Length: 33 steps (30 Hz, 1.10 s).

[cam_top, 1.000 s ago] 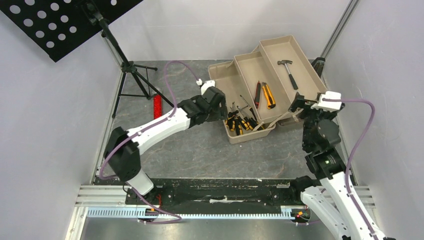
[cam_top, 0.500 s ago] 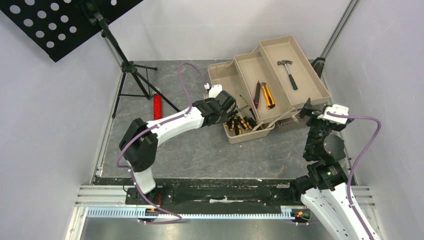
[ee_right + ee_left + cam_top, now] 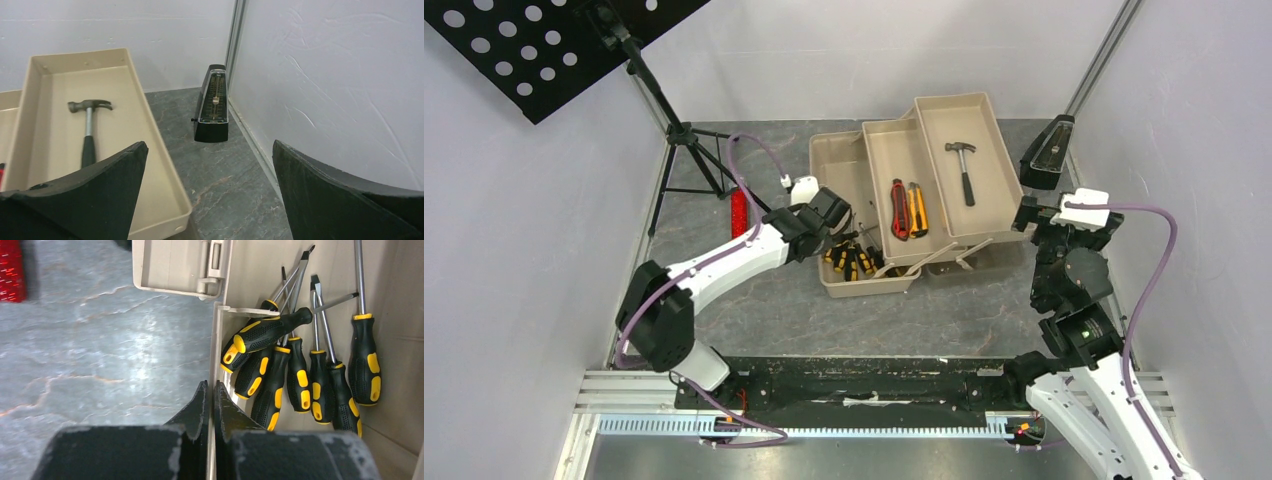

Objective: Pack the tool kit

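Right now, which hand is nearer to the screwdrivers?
Left. The left hand grips the toolbox wall right beside the screwdrivers; the right hand hangs open at the toolbox's opposite end.

White-shelled links with black joint housings are recorded on the left arm (image 3: 729,260) and right arm (image 3: 1114,400), mounted at the black base rail (image 3: 864,385). A purple cable (image 3: 1139,208) is looped along each (white wrist blocks noted). Fingers (image 3: 90,200) are matte black.

The left arm (image 3: 724,262) stretches forward and rightward, wrist tipped down, its left gripper (image 3: 210,387) pinched nearly closed on the toolbox (image 3: 400,300) wall that runs straight ahead between its tips, while the right arm (image 3: 1079,335) stands folded upright, its right gripper (image 3: 209,144) level, spread wide and holding nothing.
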Motion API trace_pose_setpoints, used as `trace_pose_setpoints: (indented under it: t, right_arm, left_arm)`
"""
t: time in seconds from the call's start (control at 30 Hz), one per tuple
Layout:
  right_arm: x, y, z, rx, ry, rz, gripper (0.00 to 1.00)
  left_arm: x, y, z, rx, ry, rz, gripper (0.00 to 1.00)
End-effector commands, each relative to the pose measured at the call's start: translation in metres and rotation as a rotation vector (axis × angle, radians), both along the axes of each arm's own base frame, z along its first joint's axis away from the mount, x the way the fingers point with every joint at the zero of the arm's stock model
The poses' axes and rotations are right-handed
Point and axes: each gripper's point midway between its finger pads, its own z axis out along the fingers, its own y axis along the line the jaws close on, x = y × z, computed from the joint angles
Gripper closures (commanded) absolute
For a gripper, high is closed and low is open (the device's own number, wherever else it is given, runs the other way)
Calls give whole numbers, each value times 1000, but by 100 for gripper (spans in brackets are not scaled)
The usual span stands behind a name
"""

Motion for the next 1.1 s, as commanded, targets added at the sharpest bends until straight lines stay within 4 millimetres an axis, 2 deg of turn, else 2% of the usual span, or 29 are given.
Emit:
trace_pose_setpoints:
  t: [0.0,0.23,0.37,0.53,0.6,0.67,0.73,0.8,0.87,1.07]
  right_arm:
    - [5,6,13,0,36,25,2]
    - [31,9,18,-66,223,-32,2]
    - [56,5,14,-34,282,-34,2]
    - [98,-10,-26,85,394,8,2]
    - [114,-19,-38,198,407,47,2]
    - [128,-33,-55,313,423,84,2]
    - [134,-49,-82,405,468,84,2]
    - [133,-51,-110,473,511,113,5]
    - [123,-44,-141,494,561,140,9]
    - [101,-16,-173,534,537,250,14]
  left_arm:
    - [-1,46,32,84,-102,80,98]
    - [-1,69,22,77,-82,91,98]
    - [4,71,18,49,-69,69,98]
    - [5,61,14,11,-48,35,97]
    - [5,59,12,0,-44,31,97]
    - [3,58,11,-3,-38,26,97]
    - [2,56,11,-14,-34,19,97]
    - [2,53,11,-29,-30,13,97]
    - [2,52,12,-38,-30,11,97]
    - [1,48,13,-55,-25,-3,96]
